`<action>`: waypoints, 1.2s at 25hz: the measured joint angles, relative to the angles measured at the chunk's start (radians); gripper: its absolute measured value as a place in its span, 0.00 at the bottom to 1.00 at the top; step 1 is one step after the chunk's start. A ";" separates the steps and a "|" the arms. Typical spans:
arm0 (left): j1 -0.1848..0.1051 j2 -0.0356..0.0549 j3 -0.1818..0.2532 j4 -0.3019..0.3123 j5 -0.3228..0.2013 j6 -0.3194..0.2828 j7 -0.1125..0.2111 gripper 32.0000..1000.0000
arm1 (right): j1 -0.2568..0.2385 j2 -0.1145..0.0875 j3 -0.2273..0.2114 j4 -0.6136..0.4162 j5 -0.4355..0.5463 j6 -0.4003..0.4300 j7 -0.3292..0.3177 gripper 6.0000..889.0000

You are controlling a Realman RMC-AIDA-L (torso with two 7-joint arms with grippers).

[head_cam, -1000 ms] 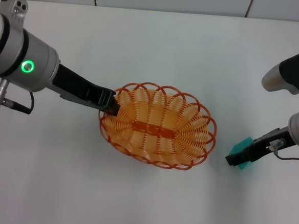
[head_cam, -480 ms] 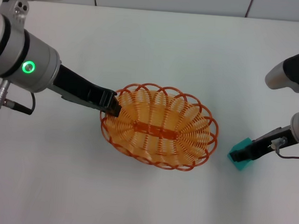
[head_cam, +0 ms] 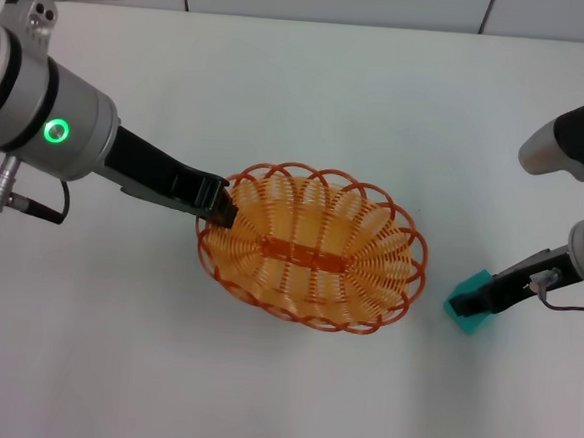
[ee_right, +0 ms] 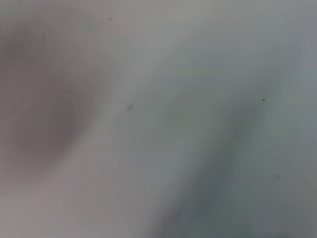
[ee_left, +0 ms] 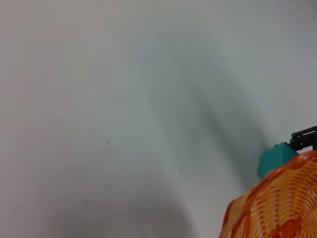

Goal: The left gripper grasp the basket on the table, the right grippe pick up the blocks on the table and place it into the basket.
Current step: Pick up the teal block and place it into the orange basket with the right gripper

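At basket (head_cam: pixel 311 260) rim: left gripper (head_cam: pixel 219 204) clamped; right grippe (head_cam: pixel 463 305) grips block (head_cam: pixel 470 300).

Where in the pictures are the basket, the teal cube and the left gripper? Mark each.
basket (head_cam: pixel 309 255): head view, woven floor.
teal cube (head_cam: pixel 469 299): head view, top face.
left gripper (head_cam: pixel 218 203): head view, jaw tips at the basket's rim.

My right wrist camera: only table (ee_right: pixel 163 74) in view, plain pale surface filling whole picture; few tiny dark specks scattered across it; soft dark shadow patch toward one side; fainter shadow band slanting across; my own fingers not visible here.
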 joint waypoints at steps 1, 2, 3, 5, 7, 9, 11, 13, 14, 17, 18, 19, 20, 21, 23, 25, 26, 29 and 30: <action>0.000 -0.0001 0.000 0.000 0.000 0.000 0.000 0.05 | -0.001 0.000 0.000 -0.003 0.000 0.001 0.000 0.61; 0.000 0.0000 0.000 0.000 -0.001 0.000 0.001 0.05 | -0.002 0.000 0.000 -0.009 0.000 0.002 0.000 0.61; 0.001 0.0000 0.000 0.001 -0.001 0.001 0.002 0.05 | -0.006 0.000 0.000 -0.021 0.000 0.007 0.000 0.60; 0.002 0.0000 -0.001 0.001 -0.003 0.001 0.003 0.05 | -0.022 0.001 0.008 -0.064 0.001 0.019 0.000 0.60; 0.002 0.0003 -0.002 0.000 -0.011 0.002 0.007 0.05 | -0.046 0.002 0.029 -0.121 0.007 0.029 0.000 0.60; 0.002 0.0003 -0.002 0.000 -0.011 0.002 0.007 0.05 | -0.075 0.002 0.059 -0.189 0.040 0.038 -0.006 0.60; 0.005 0.0006 -0.005 0.000 -0.014 0.004 0.011 0.05 | -0.099 0.001 0.071 -0.249 0.087 0.045 -0.017 0.60; 0.008 0.0002 -0.008 0.000 -0.014 0.004 0.013 0.05 | -0.120 0.000 0.080 -0.314 0.127 0.056 -0.028 0.60; 0.009 0.0000 -0.009 0.000 -0.014 0.004 0.014 0.05 | -0.129 0.000 0.086 -0.350 0.143 0.065 -0.035 0.60; 0.009 -0.0001 -0.009 -0.003 -0.014 0.006 0.018 0.05 | -0.138 0.000 0.096 -0.436 0.194 0.100 -0.059 0.60; 0.009 -0.0001 -0.009 -0.005 -0.014 0.008 0.020 0.05 | -0.139 0.000 0.098 -0.455 0.212 0.112 -0.069 0.60; 0.009 -0.0001 -0.009 -0.010 -0.017 0.010 0.022 0.05 | -0.141 0.000 0.100 -0.482 0.232 0.124 -0.080 0.60; 0.010 -0.0001 -0.009 -0.015 -0.020 0.013 0.025 0.05 | -0.141 0.000 0.102 -0.505 0.252 0.137 -0.089 0.60; 0.010 -0.0001 -0.010 -0.020 -0.023 0.014 0.029 0.05 | -0.142 0.000 0.103 -0.530 0.272 0.151 -0.100 0.59; 0.011 0.0003 -0.012 -0.031 -0.031 0.018 0.036 0.05 | -0.140 0.000 0.101 -0.567 0.308 0.176 -0.118 0.59; 0.009 0.0003 -0.014 -0.050 -0.039 0.022 0.043 0.05 | -0.137 0.000 0.095 -0.588 0.341 0.198 -0.139 0.60; 0.008 0.0002 -0.014 -0.055 -0.040 0.023 0.045 0.05 | -0.135 0.000 0.089 -0.596 0.355 0.209 -0.151 0.60; 0.003 -0.0004 -0.014 -0.066 -0.048 0.026 0.049 0.05 | -0.128 -0.001 0.063 -0.614 0.385 0.232 -0.177 0.60; 0.002 -0.0004 -0.014 -0.067 -0.050 0.027 0.049 0.05 | -0.125 -0.001 0.054 -0.620 0.391 0.238 -0.183 0.60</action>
